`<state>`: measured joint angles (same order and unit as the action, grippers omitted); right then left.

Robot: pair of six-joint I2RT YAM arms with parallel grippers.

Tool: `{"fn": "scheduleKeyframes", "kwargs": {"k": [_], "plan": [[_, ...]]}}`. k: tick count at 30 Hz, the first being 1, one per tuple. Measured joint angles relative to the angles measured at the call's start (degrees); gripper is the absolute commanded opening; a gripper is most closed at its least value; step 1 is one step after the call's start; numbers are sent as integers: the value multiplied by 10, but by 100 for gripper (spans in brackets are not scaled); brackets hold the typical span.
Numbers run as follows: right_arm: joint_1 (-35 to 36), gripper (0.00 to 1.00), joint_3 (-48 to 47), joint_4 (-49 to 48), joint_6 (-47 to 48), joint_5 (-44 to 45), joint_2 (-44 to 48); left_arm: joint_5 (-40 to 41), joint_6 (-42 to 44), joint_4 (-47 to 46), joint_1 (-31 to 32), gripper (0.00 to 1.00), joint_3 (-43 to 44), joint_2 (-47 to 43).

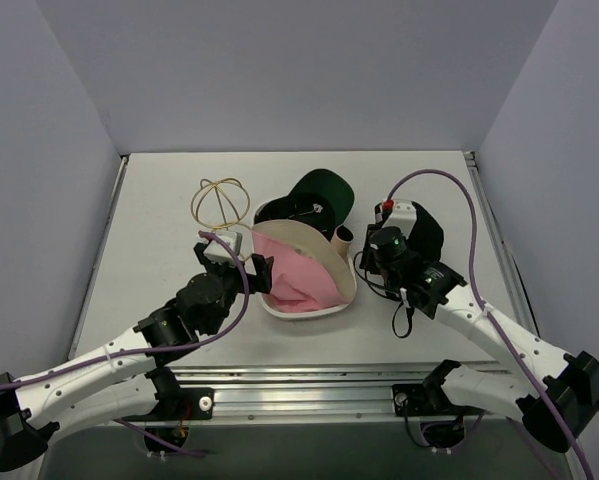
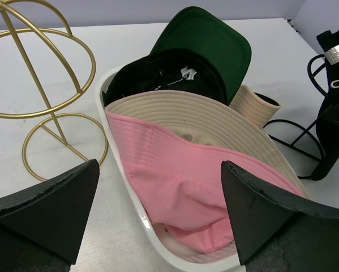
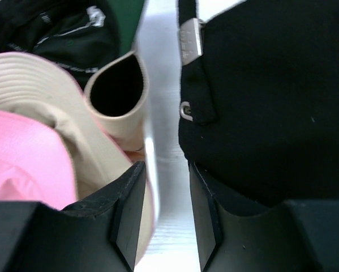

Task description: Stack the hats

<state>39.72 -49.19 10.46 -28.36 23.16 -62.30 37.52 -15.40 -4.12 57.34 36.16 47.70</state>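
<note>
A white tray [image 1: 304, 315] at mid-table holds a pink hat [image 2: 175, 187] with a beige inside [image 2: 203, 119], with a dark green hat [image 2: 214, 45] behind it. The left gripper [image 2: 159, 170] hovers at the tray's left side, jaws wide apart, with the pink hat just ahead. The right gripper [image 3: 166, 170], jaws narrowly parted and seemingly empty, sits just beside a black hat [image 3: 271, 102] to the right of the tray.

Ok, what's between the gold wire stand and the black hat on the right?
The white tray, holding the pink hat and dark green cap. The top view shows it best.
</note>
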Motion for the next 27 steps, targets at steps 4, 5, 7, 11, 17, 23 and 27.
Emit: {"fn": "scheduleKeyframes", "kwargs": {"k": [4, 5, 7, 11, 17, 23, 27], "plan": [[-31, 34, 22, 19, -2, 3, 38, -3, 0, 0, 0, 98, 0, 1], [-36, 34, 24, 25, -2, 4, 48, -3, 0, 0, 0, 98, 0, 1], [-42, 34, 25, 38, -1, 5, 65, -3, -1, 0, 0, 100, 2, 4], [-42, 35, 25, 38, 12, -17, 85, 4, -13, 14, -2, 91, 21, 25], [-5, 36, -18, 33, 33, -55, 58, 8, -65, 110, -91, 84, 118, 76], [21, 36, -85, 7, 57, -86, -1, -14, -109, 146, -198, 84, 162, 108], [26, 37, -104, -10, 78, -102, -37, -44, -112, 142, -231, 80, 165, 155]]}}
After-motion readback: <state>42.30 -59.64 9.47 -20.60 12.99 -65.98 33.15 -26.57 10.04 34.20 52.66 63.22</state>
